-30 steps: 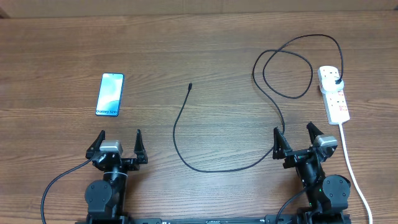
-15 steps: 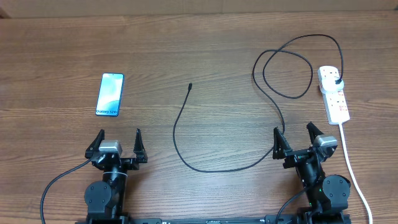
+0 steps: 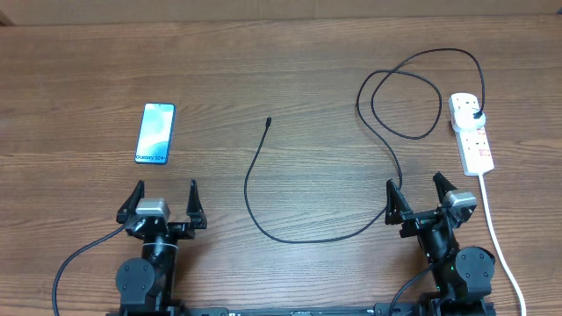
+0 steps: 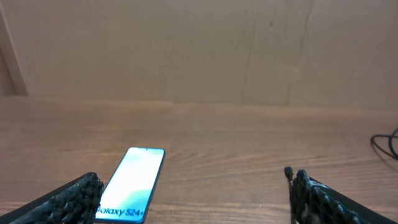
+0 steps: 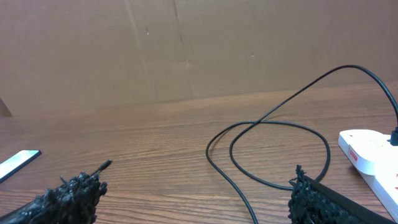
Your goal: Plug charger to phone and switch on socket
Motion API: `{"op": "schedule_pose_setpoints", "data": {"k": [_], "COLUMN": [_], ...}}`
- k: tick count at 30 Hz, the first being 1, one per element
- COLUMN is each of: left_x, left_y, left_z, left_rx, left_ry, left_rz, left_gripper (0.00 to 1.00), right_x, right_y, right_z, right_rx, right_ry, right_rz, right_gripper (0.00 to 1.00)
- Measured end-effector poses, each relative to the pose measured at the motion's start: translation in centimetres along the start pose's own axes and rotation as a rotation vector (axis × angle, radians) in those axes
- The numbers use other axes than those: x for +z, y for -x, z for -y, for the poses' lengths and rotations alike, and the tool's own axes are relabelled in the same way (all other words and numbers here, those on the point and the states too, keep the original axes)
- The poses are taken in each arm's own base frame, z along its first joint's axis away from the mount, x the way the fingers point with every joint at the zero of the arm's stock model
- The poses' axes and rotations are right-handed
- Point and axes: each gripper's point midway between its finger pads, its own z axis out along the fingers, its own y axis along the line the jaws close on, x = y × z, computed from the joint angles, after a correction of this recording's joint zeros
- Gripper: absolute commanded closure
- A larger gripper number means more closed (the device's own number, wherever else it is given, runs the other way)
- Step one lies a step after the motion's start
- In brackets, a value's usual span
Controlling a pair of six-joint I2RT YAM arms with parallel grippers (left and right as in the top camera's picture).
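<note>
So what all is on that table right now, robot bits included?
phone: one, black-edged with blue-teal screen, lying flat on the left part of the table
charger: one, thin black cable, tip free mid-table, looping right to its plug in the socket
socket: one, white power strip with red markings, far right
white cord: one, thick, running from the socket to the near edge
table: one, brown wood
cardboard wall: one, tan, behind the table
left pincer: one, black, open, empty, near edge below the phone
right pincer: one, black, open, empty, near edge beside the socket
</note>
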Motion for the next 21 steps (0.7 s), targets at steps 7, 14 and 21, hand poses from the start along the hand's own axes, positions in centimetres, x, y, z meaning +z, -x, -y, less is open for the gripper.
{"op": "schedule_pose_setpoints", "data": {"k": [7,14,21], "left_x": [-0.3,-0.5,-0.5], "left_y": [1.6,2.7,2.9], "left_z": [0.1,0.2,0.2], "left_rx": [0.0,0.0,0.0], "left_ry": [-0.002,-0.004,-0.004], "left_rz": [0.033,0.054,0.059], "left_gripper": [0.0,0.01,0.0], "right_x": [0.0,0.0,0.0], "right_y": [0.0,0.0,0.0], "right_z": [0.0,0.0,0.0], "right_rx": [0.0,0.0,0.0], "right_ry": [0.0,0.0,0.0], "right_rz": [0.0,0.0,0.0], "right_gripper": [0.0,0.0,0.0]}}
